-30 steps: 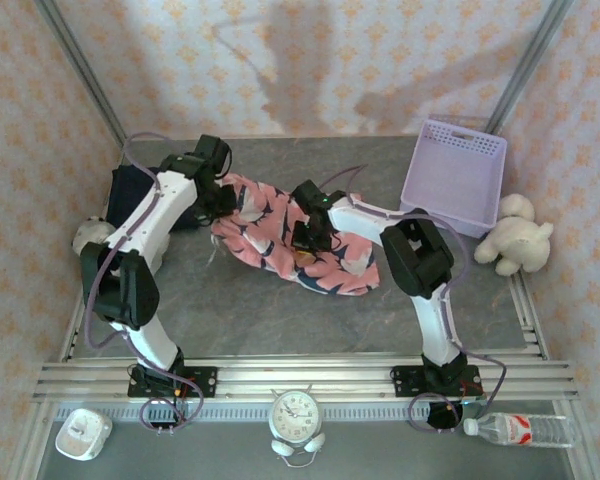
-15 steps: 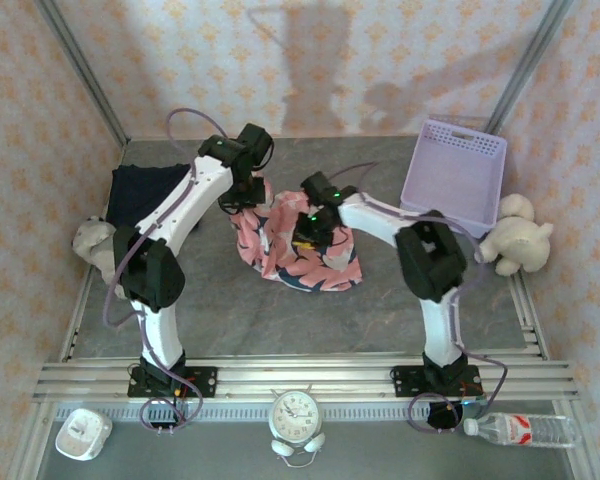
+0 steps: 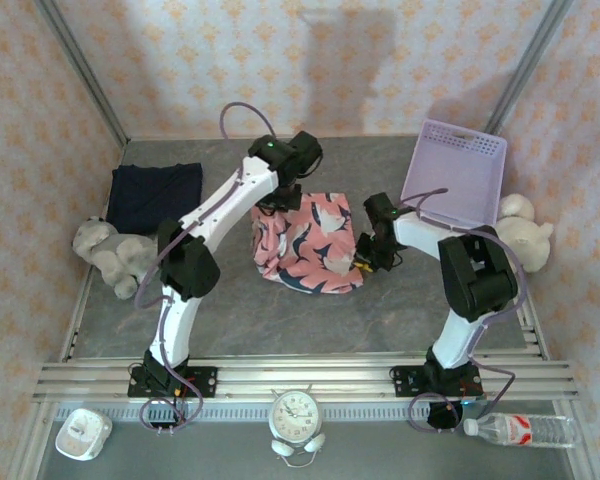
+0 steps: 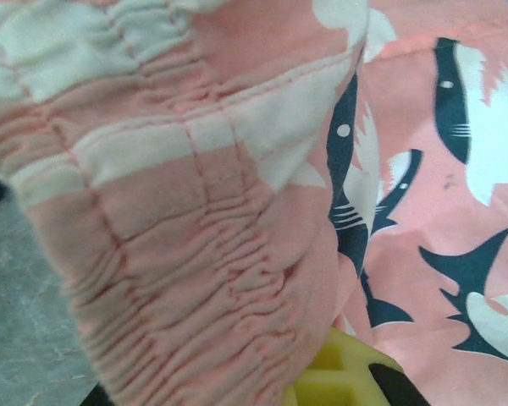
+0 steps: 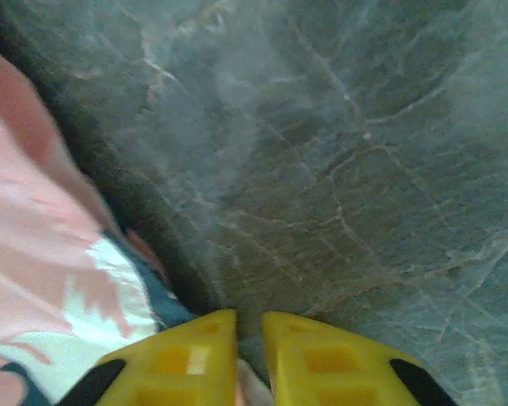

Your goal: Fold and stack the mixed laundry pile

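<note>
The salmon-pink printed garment lies folded in a compact block at mid-table. My left gripper is at its far edge, shut on the gathered waistband, which drapes over a yellow finger. The dark navy garment lies flat and folded at the back left. My right gripper hovers low at the pink garment's right edge. Its yellow fingertips leave a narrow slit over the bare table, with a pale sliver of cloth low in the slit; whether it is held is unclear.
A lavender basket stands at the back right, a white plush toy beside it. A grey plush toy lies at the left edge. A clock, a bottle and a white device sit in front of the rail.
My left gripper swung right with the pink garment's edge, laying the bunched cloth down in a compact block. My right gripper moved from over the garment to its right edge.
</note>
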You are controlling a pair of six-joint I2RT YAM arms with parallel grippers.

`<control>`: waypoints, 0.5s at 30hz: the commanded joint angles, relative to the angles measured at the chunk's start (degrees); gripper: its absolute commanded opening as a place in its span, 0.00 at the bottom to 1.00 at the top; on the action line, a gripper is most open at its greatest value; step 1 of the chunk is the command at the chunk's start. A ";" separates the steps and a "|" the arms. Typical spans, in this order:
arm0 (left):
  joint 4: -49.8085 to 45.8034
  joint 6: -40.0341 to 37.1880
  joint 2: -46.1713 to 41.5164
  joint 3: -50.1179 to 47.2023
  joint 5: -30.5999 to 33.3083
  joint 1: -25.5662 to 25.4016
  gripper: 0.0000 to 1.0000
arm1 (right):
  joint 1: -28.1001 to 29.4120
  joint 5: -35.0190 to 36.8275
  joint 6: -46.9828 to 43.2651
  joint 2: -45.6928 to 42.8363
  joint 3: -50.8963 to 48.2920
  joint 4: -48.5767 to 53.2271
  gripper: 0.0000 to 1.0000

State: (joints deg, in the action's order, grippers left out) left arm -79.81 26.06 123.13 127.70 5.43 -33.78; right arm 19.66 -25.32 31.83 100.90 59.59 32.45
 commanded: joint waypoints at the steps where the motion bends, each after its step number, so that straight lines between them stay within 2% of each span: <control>1: -3.15 2.47 2.09 4.65 -0.14 -2.57 0.01 | 0.56 -0.25 1.39 2.09 -1.29 -4.80 0.13; 5: -1.72 4.24 6.08 8.59 -3.47 -5.50 0.10 | 0.60 -0.99 1.06 2.46 -0.82 -5.11 0.11; 9: 3.93 10.08 9.13 9.89 -15.88 -7.06 0.13 | 0.61 -0.86 0.60 2.48 -0.29 -4.67 0.11; 10: 6.25 11.55 9.40 9.95 -18.46 -7.57 0.22 | 0.59 -0.90 0.60 2.48 -0.35 -4.66 0.11; 11: 7.66 12.74 9.49 10.19 -19.50 -7.97 0.40 | 0.61 -1.03 0.60 2.54 -0.35 -4.76 0.11; 13: 9.50 14.89 9.41 10.55 -20.59 -8.09 0.99 | 0.57 -0.89 0.60 2.43 -0.35 -4.55 0.12; 15: 9.11 15.07 8.89 11.77 -19.19 -7.48 1.00 | 0.52 -0.16 0.23 1.86 -0.20 -3.79 0.15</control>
State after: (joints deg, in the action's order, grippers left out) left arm -73.08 37.21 133.43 136.31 -11.20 -41.93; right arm 19.70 -25.50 32.53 101.41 59.48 30.50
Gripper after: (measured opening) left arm 0.843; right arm 0.144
